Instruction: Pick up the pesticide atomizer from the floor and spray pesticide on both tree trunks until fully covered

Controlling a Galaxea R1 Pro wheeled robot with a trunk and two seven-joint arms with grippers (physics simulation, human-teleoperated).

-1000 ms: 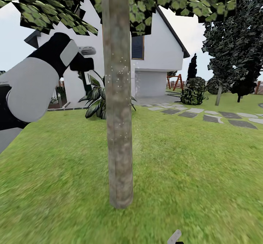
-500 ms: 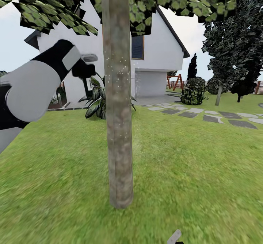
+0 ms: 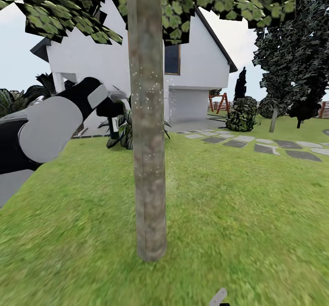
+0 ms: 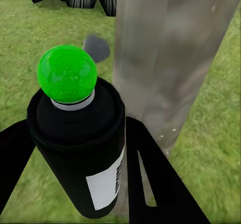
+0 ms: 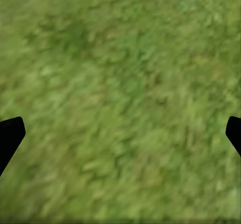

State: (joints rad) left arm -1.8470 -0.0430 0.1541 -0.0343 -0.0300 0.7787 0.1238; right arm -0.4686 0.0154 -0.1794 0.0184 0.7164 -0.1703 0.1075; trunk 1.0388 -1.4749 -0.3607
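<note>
A mottled grey-brown tree trunk (image 3: 147, 150) rises straight up the middle of the head view, its leaf canopy (image 3: 68, 8) overhead. Fine white specks dot the bark around chest height. My left gripper (image 3: 111, 108) hangs just left of the trunk, shut on the pesticide atomizer (image 4: 75, 138), which the left wrist view shows as a dark can with a white label and a green ball top (image 4: 67, 73). The trunk (image 4: 170, 58) stands close behind the can. Far to the right is a second tree with a thin pale trunk (image 3: 273, 119). My right gripper (image 5: 120, 133) is open over bare grass.
A white house (image 3: 196, 68) with a garage stands behind. A short palm (image 3: 119, 130) grows just beyond my left gripper. Stepping stones (image 3: 265, 147) curve across the lawn at right, with dark shrubs (image 3: 241, 114) and a wooden playset (image 3: 220, 102) further back.
My left arm has come down with the atomizer and drifted slightly right, towards the trunk. The camera and the right gripper have stayed put.
</note>
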